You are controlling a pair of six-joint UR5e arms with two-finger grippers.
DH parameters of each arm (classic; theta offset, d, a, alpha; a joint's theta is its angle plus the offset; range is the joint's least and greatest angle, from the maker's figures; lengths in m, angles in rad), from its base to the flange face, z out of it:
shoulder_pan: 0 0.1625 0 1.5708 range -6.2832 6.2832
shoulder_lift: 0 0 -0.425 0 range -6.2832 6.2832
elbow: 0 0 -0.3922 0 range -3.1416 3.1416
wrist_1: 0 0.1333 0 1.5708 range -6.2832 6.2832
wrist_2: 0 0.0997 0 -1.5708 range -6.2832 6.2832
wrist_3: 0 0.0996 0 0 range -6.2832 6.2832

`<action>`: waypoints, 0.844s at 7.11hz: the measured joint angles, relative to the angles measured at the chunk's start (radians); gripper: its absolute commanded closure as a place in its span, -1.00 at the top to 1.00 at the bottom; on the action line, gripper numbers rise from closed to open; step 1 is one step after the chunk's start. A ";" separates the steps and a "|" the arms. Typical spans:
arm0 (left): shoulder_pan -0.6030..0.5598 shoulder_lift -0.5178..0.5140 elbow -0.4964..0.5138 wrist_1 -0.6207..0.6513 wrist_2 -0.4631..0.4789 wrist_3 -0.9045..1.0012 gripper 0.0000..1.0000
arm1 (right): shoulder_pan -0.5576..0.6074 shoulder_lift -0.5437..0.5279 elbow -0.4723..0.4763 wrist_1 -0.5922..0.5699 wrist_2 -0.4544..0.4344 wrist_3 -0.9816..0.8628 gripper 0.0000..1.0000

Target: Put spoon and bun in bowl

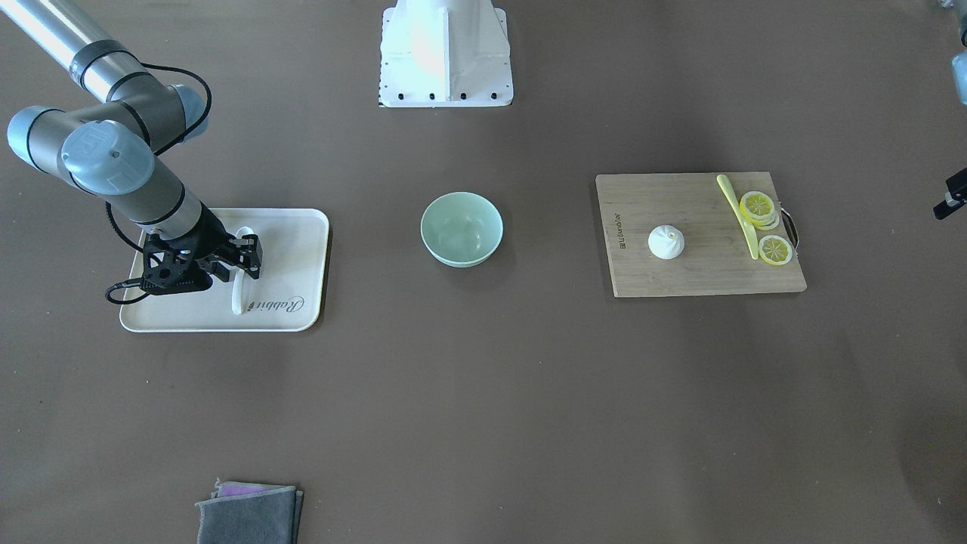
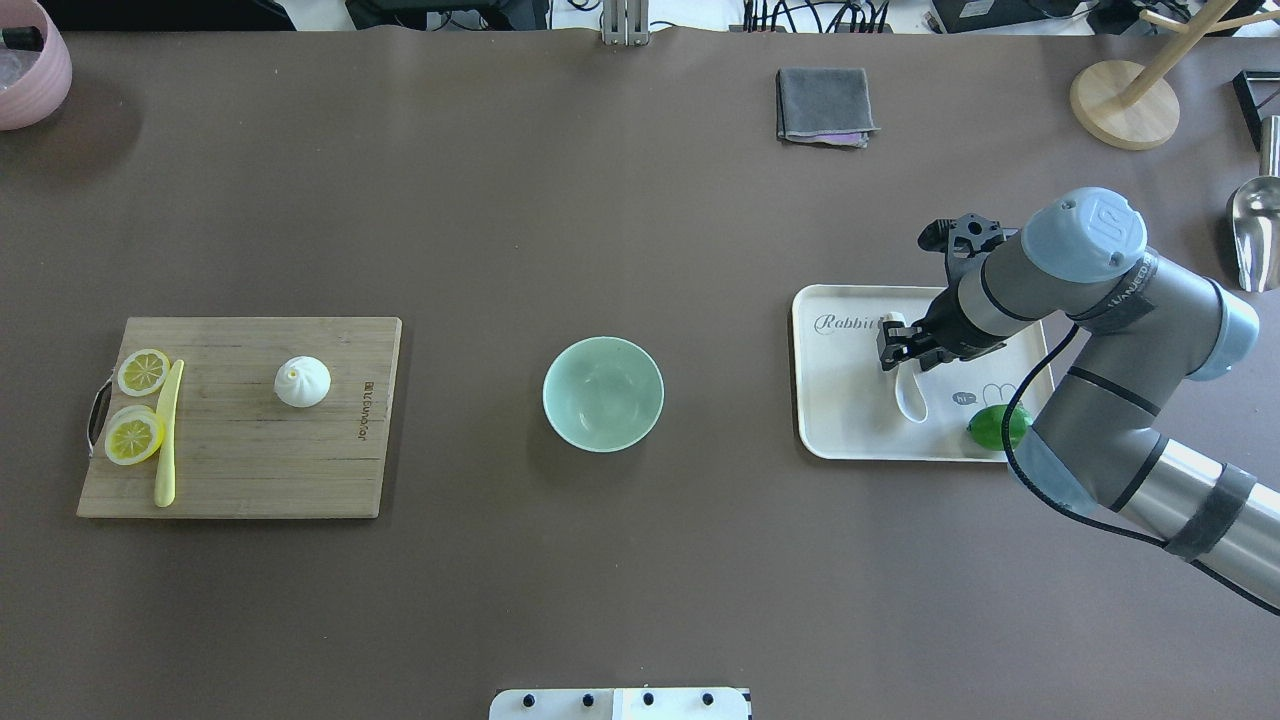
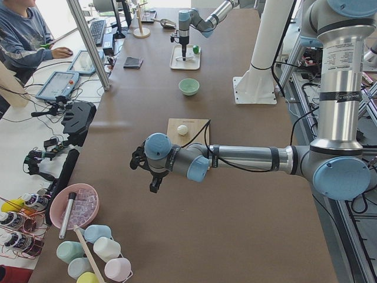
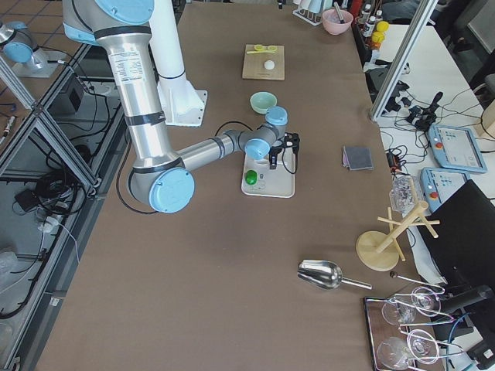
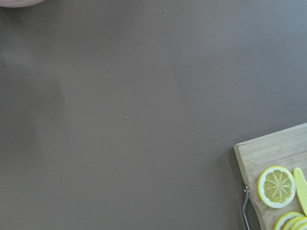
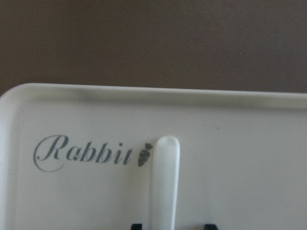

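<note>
The white spoon (image 1: pixel 239 296) lies on a cream tray (image 1: pixel 298 249), also seen from overhead (image 2: pixel 912 398). My right gripper (image 2: pixel 897 350) is low over the tray. It is open, with its fingertips (image 6: pixel 136 226) on either side of the spoon's handle (image 6: pixel 164 182). The mint-green bowl (image 2: pixel 603 393) stands empty at the table's middle. The white bun (image 2: pixel 302 381) sits on a wooden cutting board (image 2: pixel 240 460) at the left. My left gripper (image 3: pixel 147 174) hangs above bare table beyond the board's end. I cannot tell whether it is open.
A yellow-green knife (image 2: pixel 167 435) and lemon slices (image 2: pixel 143 371) lie on the board. A green lime (image 2: pixel 995 427) sits on the tray. A grey cloth (image 2: pixel 823 105), a wooden stand (image 2: pixel 1125 100), a metal scoop (image 2: pixel 1255 230) and a pink bowl (image 2: pixel 30 65) lie along the table's far side.
</note>
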 measured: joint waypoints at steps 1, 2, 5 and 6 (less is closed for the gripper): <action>0.000 0.000 0.000 0.000 0.000 0.000 0.96 | -0.002 0.001 0.006 0.000 0.000 0.004 -1.00; 0.000 0.000 0.000 0.000 0.000 0.000 0.96 | -0.002 0.002 0.023 -0.001 -0.004 0.007 -1.00; 0.000 0.000 0.003 0.002 0.000 0.000 0.96 | -0.008 0.014 0.062 -0.011 -0.045 0.071 -1.00; 0.000 0.000 0.003 0.003 -0.001 0.000 0.96 | -0.013 0.016 0.064 -0.012 -0.062 0.084 -1.00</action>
